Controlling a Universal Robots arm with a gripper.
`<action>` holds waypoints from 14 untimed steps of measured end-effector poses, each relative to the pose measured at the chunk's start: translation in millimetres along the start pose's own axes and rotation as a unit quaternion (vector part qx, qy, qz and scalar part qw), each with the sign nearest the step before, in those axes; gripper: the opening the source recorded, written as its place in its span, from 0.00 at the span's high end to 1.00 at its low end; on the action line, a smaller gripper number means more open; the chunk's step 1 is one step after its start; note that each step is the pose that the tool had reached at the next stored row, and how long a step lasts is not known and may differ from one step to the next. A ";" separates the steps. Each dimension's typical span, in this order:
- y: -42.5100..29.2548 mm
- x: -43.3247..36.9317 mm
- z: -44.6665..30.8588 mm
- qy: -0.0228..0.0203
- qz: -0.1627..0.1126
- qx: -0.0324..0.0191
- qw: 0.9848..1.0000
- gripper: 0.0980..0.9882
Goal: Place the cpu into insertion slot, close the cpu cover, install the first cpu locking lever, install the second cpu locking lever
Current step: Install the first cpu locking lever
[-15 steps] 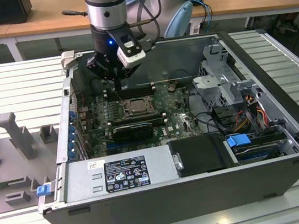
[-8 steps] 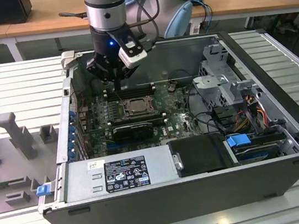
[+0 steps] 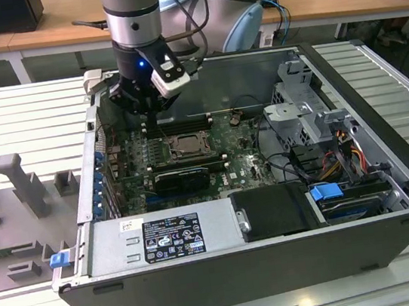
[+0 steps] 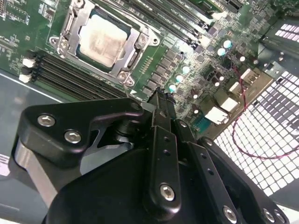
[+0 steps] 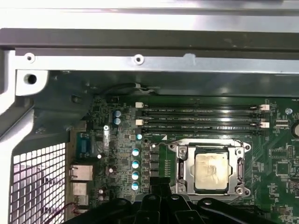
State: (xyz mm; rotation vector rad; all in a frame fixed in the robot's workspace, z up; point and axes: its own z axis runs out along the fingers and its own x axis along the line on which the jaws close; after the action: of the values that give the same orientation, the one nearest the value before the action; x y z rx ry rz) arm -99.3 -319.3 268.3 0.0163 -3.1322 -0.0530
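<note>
- Exterior view: my claw (image 3: 151, 116) hovers above the memory slots (image 3: 176, 125), just behind the insertion slot (image 3: 179, 148).
- Second wrist view: claw fingers (image 4: 161, 109) pressed together, empty; cpu (image 4: 103, 40) seated, cpu cover (image 4: 127, 63) framing it.
- First wrist view: cpu (image 5: 211, 169) lies flat in its socket.

Open PC case (image 3: 390, 172) on slatted metal bench (image 3: 22, 102). Arm's gripper (image 3: 153, 122) hangs inside case, just behind insertion slot (image 3: 181, 147), above memory slots (image 3: 178, 126); nothing seen in it. cpu cover (image 3: 180, 137) down over slot, silver frame around pale centre. Long black card (image 3: 181, 177) just in front of slot. Power supply (image 3: 163, 235) nearer front wall. Drive cage (image 3: 301, 105) toward exterior view's right of slot.
</note>
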 end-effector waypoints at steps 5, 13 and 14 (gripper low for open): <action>0.2 7.8 2.7 0.000 -0.009 -0.002 1.000 0.99; 19.5 12.9 12.3 0.000 -0.014 -0.004 1.000 0.99; 22.7 13.0 13.9 0.000 -0.015 -0.005 1.000 0.99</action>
State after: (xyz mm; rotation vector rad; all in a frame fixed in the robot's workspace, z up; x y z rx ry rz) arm -112.6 -296.3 255.2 0.0624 -3.1316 -0.0676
